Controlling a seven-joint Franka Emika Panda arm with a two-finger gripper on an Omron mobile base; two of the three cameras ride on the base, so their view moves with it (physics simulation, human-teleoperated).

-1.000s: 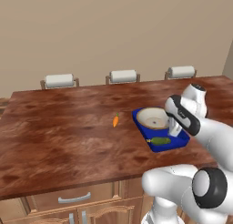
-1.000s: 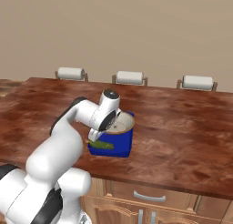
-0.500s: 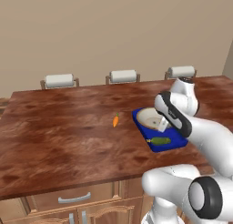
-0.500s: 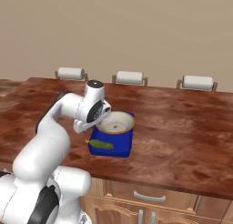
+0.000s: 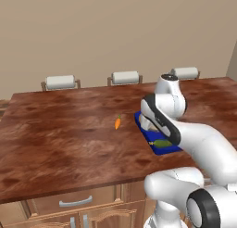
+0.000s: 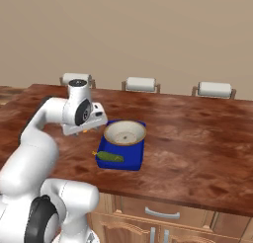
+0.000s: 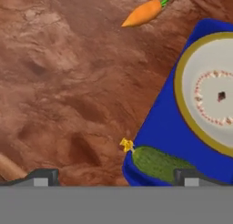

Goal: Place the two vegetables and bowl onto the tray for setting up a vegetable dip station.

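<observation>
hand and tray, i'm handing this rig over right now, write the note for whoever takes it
Hand: open, holding nothing, above the table left of the tray.
Tray: blue, on the wooden table.
Bowl: on the tray's far half.
Cucumber: on the tray's near edge.
Carrot: lying on the table, left of the tray, apart from it.
Done: bowl and cucumber placed.
Left: pick up the carrot and set it on the tray.
</observation>
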